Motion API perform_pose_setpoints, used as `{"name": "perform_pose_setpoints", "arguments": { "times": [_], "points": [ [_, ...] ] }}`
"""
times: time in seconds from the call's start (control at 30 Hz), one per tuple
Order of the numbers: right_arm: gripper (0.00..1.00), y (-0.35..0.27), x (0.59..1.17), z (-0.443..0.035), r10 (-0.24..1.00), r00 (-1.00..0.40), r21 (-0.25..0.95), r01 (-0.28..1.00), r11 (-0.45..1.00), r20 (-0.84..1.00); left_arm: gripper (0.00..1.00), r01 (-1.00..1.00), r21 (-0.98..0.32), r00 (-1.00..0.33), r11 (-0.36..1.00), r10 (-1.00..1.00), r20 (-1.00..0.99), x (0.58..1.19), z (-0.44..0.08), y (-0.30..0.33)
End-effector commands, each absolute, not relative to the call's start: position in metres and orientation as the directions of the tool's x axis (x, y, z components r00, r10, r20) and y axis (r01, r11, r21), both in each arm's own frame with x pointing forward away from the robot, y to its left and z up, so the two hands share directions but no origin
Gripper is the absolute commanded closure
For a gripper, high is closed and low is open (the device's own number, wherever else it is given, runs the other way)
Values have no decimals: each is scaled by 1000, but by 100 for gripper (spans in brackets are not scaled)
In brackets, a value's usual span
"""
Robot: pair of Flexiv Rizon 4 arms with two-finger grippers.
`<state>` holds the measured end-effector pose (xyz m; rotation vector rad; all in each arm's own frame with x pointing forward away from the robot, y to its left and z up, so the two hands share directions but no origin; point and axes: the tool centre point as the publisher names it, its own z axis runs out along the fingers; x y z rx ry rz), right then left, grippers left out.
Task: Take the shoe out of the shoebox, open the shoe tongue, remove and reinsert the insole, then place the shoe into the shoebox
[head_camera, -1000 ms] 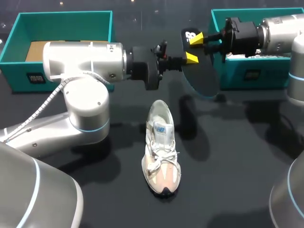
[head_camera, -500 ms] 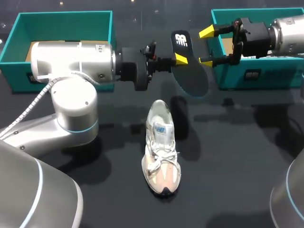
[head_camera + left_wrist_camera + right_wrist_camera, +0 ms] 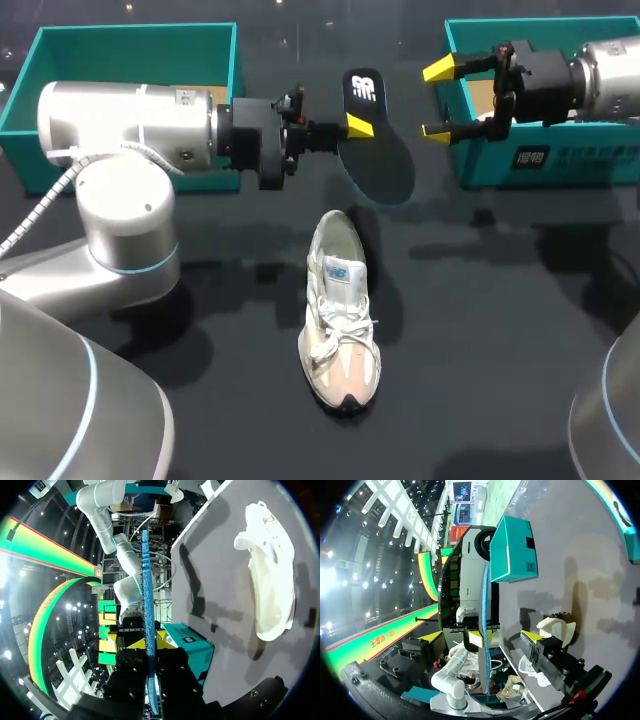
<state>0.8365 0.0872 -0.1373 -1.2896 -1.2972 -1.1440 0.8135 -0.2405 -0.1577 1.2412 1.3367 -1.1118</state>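
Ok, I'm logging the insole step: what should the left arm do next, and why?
Probably lower the insole toward the opening of the shoe: the left tool alone grips it, the right tool stands open and apart, and the shoe lies just below.

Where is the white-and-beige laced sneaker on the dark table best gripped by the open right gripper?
The white-and-beige laced sneaker stands upright on its sole, mouth facing up. Its heel collar is likely best, from above: the open right gripper could straddle that thin rim, one finger inside, one outside. The laced forefoot looks too broad.
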Motion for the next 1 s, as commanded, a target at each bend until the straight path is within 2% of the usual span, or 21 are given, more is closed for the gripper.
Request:
{"name": "perform_pose_setpoints", "arguments": {
  "times": [0.03,0.27,0.57,0.67,1.0],
  "points": [
    [0,88,836,-137,121,3,-4,1000,7,993,100,995,-54,-64,79,127,-990,804,-163,-235],
    [0,88,836,-137,121,3,-4,1000,7,993,100,971,-179,-200,157,126,-972,794,-156,-205],
    [0,88,836,-137,121,3,-4,1000,7,993,100,878,-445,-468,178,112,-877,777,-141,-198],
    [0,88,836,-137,121,3,-4,1000,7,993,100,792,-581,-607,186,138,-783,776,-140,-197],
    [0,88,836,-137,121,3,-4,1000,7,993,100,780,-601,-625,176,155,-765,777,-140,-197]
  ]
}}
